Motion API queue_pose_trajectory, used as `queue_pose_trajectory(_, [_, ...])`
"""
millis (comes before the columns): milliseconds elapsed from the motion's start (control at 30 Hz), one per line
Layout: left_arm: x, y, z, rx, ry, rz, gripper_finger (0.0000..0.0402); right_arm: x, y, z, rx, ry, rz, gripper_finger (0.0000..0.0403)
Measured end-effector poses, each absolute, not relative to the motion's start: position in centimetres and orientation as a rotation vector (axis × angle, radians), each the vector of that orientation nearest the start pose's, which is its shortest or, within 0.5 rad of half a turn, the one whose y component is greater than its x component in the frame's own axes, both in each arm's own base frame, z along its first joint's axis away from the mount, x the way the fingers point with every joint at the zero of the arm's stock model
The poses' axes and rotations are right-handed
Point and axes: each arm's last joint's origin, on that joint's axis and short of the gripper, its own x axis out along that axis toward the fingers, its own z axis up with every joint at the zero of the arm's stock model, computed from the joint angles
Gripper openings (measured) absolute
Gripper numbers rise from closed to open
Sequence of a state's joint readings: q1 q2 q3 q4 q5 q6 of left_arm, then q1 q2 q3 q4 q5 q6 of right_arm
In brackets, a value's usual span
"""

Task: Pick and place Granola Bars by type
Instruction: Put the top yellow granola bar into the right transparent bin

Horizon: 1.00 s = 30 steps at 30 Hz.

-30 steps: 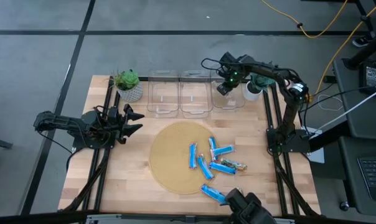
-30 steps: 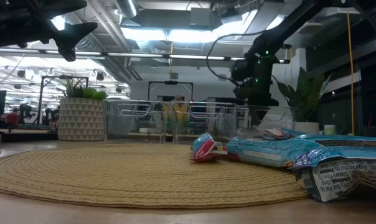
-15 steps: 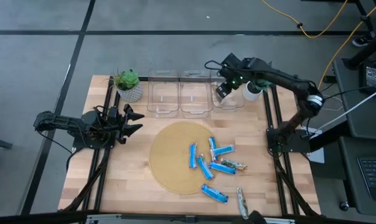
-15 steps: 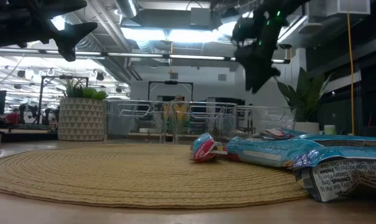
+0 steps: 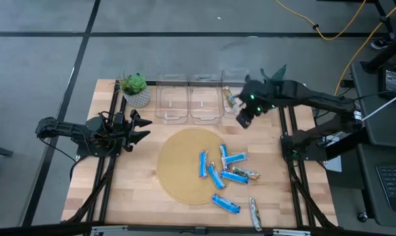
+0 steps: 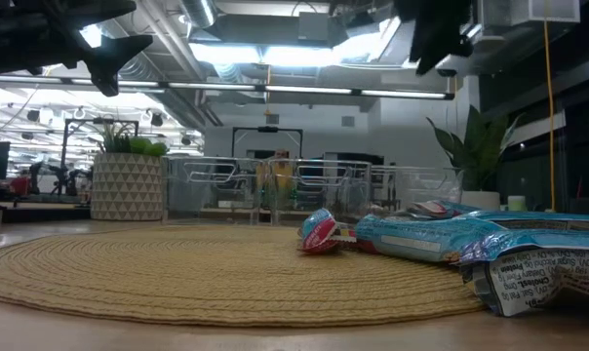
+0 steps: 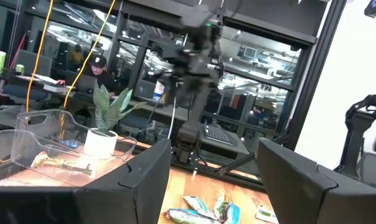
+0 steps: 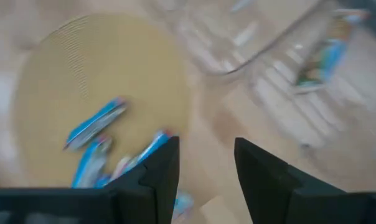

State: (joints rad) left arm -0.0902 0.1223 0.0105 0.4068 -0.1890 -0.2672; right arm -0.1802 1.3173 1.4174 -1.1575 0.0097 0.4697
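Right pincer [image 5: 244,120] hangs above the table [image 5: 119,190], just in front of the rightmost of three clear bins [image 5: 235,92], off the back right edge of the round mat [image 5: 178,167]. Its fingers [image 8: 154,177] stand apart with nothing between them: released, empty.

One silvery green-brown bar [image 5: 230,98] lies inside that rightmost bin, against its left wall. In the left wrist view the same bar [image 7: 60,164] shows flat on the bin floor. The other two bins [image 5: 188,98] look bare as far as I can see.

Loose bars are clustered on the right part of the mat and just off it: blue bars [image 5: 219,167], several overlapping or touching. One green-brown bar [image 5: 250,174] lies at the right end of the cluster, touching a blue one. Another blue bar [image 5: 225,204] lies apart, near the front edge of the mat. One more green-brown bar [image 5: 254,214] lies on bare wood at the front, right of that blue one.

Left pincer [image 5: 140,128] is parked at the left side of the table, off the mat, in front of the potted plant [image 5: 135,89]. Fingers [image 7: 144,180] spread wide, holding nothing.

A second plant [image 7: 104,121] stands just right of the rightmost bin.
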Motion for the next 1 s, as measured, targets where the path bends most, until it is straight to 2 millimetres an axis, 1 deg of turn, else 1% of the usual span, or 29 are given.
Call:
queue_pose_trajectory(167, [10.0, -0.4, 19.6, -0.306, -0.304, 0.059, 0.0226, 22.8, 0.4, 36.6, 0.477, 1.018, -0.239, 0.0155])
queue_pose_trajectory(400, [10.0, -0.4, 19.6, -0.306, -0.304, 0.059, 0.0226, 21.8, 6.1, 36.4, 0.38, 1.111, -0.054, 0.0155])
queue_pose_trajectory(600, [10.0, -0.4, 19.6, -0.306, -0.304, 0.059, 0.0226, 20.4, 9.7, 36.3, 0.353, 1.143, 0.044, 0.0155])
queue_pose_trajectory(733, [10.0, -0.4, 19.6, -0.306, -0.304, 0.058, 0.0226, 19.2, 11.4, 36.2, 0.314, 1.135, -0.019, 0.0155])
queue_pose_trajectory(800, [10.0, -0.4, 19.6, -0.306, -0.304, 0.059, 0.0226, 18.7, 12.2, 35.6, 0.293, 1.128, -0.059, 0.0155])
queue_pose_trajectory(867, [10.0, -0.4, 19.6, -0.306, -0.304, 0.059, 0.0226, 18.2, 12.9, 34.5, 0.267, 1.147, -0.077, 0.0155])
queue_pose_trajectory(1000, [10.0, -0.4, 19.6, -0.306, -0.304, 0.059, 0.0226, 17.5, 14.1, 31.1, 0.276, 1.202, -0.116, 0.0155])
